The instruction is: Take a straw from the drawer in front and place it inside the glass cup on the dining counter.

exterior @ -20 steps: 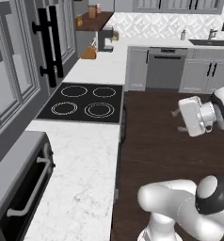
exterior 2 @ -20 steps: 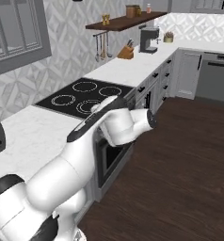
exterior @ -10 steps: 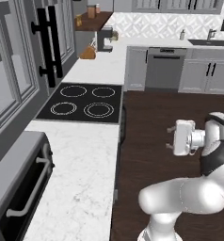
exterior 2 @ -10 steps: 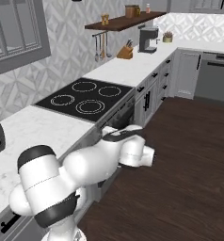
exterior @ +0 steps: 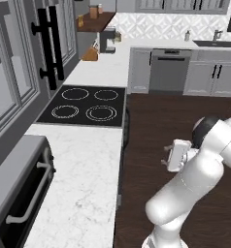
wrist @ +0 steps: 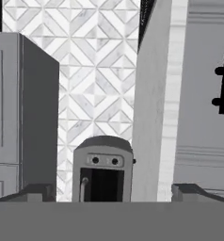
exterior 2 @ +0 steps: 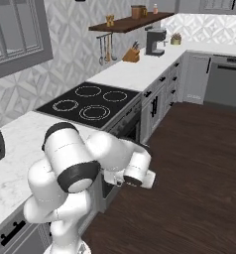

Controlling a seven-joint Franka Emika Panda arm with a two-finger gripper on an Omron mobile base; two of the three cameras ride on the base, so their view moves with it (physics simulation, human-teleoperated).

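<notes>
While the arm hangs folded low over the dark wood floor [exterior: 175, 116], the gripper [wrist: 111, 190] stands wide open and holds nothing.

Seen from the hand view, its two dark fingertips [wrist: 31, 192] sit far apart at 6 o'clock, with a grey toaster oven [wrist: 103, 168] between them, lying sideways against patterned wall tile [wrist: 97, 70]. From the left base view, the black cooktop [exterior: 86, 105] lies at 10 o'clock of the hand, set in the white marble bench [exterior: 78, 164]; a coffee maker [exterior: 107, 40] stands far back at 11 o'clock. Which panel is the drawer I cannot tell.
</notes>
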